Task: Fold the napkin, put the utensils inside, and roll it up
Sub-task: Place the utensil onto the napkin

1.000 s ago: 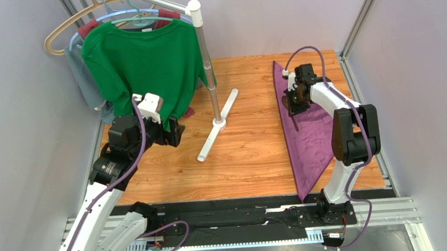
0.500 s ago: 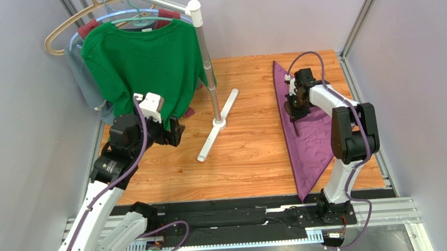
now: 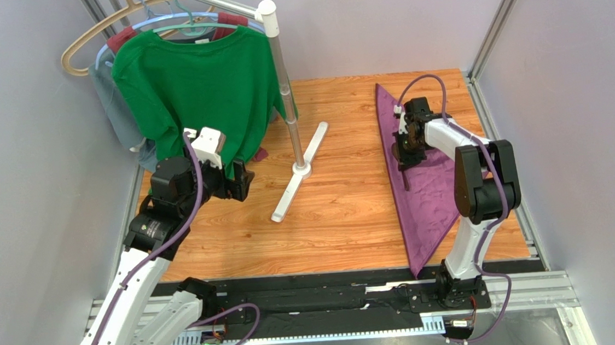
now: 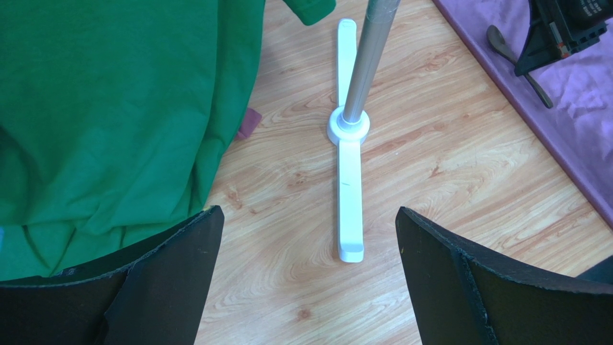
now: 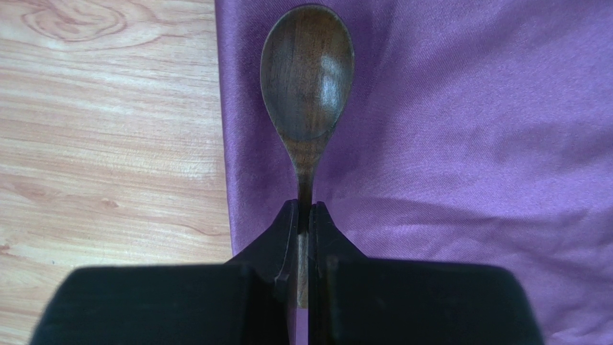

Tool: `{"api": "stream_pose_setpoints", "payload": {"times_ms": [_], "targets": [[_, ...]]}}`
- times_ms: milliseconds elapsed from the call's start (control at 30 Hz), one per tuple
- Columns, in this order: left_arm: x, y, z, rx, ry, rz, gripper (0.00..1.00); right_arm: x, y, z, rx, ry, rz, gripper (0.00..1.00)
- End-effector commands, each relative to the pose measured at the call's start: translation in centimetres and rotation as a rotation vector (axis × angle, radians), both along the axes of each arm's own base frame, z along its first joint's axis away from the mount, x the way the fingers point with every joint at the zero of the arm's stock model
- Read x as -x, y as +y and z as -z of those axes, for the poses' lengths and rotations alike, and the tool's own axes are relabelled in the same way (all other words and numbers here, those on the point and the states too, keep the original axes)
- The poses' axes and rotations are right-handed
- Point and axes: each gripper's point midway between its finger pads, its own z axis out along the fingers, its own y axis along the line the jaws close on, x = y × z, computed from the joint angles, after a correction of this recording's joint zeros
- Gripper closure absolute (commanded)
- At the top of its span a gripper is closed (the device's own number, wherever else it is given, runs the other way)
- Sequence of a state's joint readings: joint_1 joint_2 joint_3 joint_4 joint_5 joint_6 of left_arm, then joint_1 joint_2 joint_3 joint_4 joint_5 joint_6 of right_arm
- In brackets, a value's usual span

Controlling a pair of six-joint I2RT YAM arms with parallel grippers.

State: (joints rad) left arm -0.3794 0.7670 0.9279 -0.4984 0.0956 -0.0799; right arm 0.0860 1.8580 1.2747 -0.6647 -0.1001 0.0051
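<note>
The purple napkin (image 3: 427,200) lies folded into a long triangle on the right side of the wooden table, also seen in the right wrist view (image 5: 468,129) and the left wrist view (image 4: 579,136). My right gripper (image 3: 405,156) (image 5: 304,208) is shut on the handle of a slim dark brown spoon (image 5: 308,79) (image 4: 496,39). The spoon's oval bowl points away from the fingers, over the napkin just inside its left edge. My left gripper (image 3: 241,180) (image 4: 308,212) hangs open over bare wood beside the green shirt, with nothing between its fingers.
A white clothes rack stands mid-table, with a metal pole (image 3: 283,76) and a flat white foot (image 4: 348,187). A green T-shirt (image 3: 196,82) hangs from it over a maroon garment (image 3: 231,20). Grey walls close in on both sides.
The right gripper has shifted slightly toward the near side with the spoon in it, staying over the napkin's left edge. The left arm has not moved.
</note>
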Motion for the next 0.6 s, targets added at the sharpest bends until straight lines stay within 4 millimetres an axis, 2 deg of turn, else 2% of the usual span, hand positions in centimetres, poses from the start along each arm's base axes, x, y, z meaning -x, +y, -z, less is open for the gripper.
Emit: {"api": "stream_pose_setpoints", "payload": {"times_ms": [0,400,567], "targets": [[-0.16,-0.03,-0.31,-0.004,-0.018,0.008,0.01,-0.73,-0.03,0.61,-0.002,-0.009,0.047,1.00],[-0.18,-0.06,-0.27,-0.006,-0.017,0.010,0.01,-0.87,-0.16,1.04,0.008,0.010,0.066,1.00],[-0.16,-0.03,-0.31,-0.005,-0.018,0.010,0.01,-0.55,-0.42,0.79,0.018,0.013,0.070,0.87]]}}
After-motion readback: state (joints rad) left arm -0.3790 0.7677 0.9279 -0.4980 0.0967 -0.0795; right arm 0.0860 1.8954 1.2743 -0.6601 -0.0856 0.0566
